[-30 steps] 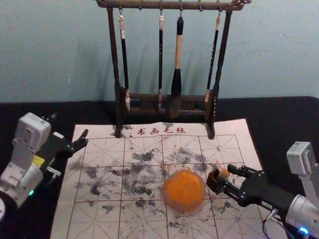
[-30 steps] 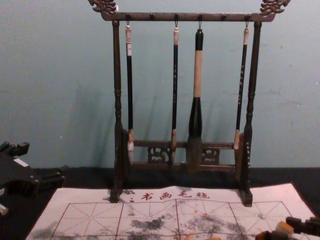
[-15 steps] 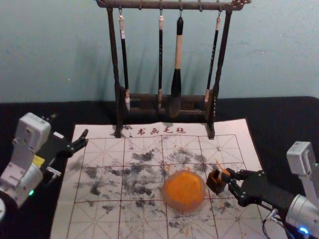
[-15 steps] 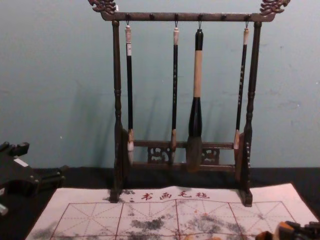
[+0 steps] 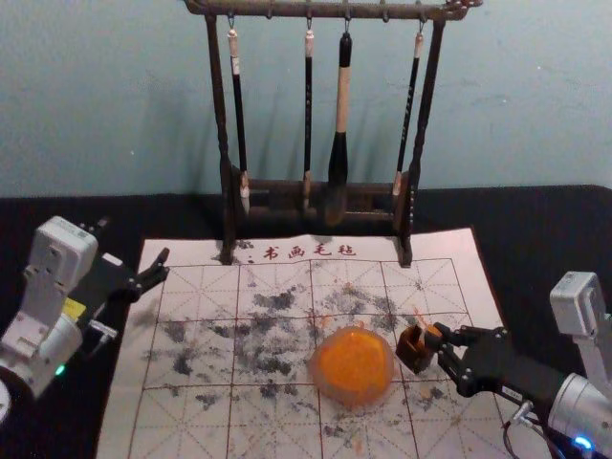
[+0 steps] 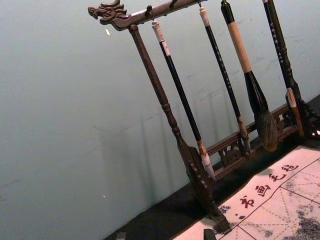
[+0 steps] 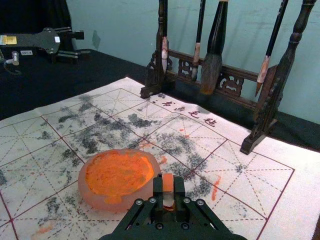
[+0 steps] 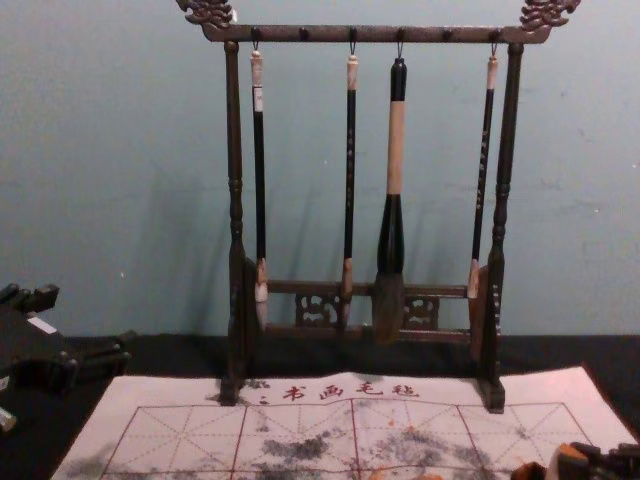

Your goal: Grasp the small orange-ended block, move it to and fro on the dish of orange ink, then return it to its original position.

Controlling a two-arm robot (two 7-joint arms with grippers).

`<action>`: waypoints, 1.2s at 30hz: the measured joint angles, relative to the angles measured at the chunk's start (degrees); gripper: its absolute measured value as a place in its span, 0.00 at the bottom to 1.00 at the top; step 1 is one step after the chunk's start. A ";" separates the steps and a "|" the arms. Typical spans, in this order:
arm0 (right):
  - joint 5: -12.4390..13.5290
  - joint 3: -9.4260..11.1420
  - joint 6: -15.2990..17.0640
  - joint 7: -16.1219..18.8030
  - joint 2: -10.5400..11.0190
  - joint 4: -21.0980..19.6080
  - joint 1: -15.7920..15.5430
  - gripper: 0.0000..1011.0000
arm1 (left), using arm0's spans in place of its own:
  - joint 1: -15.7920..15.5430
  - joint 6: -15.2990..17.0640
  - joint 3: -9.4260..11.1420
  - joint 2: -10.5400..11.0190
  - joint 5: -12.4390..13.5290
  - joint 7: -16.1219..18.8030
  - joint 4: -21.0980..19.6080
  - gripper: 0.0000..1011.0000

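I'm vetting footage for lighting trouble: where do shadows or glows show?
Head view: faint shadows on the wall behind the brush rack, a blue light glowing lower right; left wrist view: soft shadow streaks on the wall; chest view: dim shadow left of the rack.

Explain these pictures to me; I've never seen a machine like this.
This is a robot with two arms. One picture looks down from its head, one looks across from its chest, and two come from its wrists. A marked sheet lies before it, bearing a dish of orange ink with a small dark object beside it. At the back stands a rack with four hanging brushes. The right gripper holds a small orange-ended block. The left gripper is open, out to the robot's left.
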 joint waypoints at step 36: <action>2.06 2.42 0.24 1.68 0.19 -2.97 -1.46 0.09 | 0.00 0.00 0.00 0.00 0.00 0.00 0.00 0.99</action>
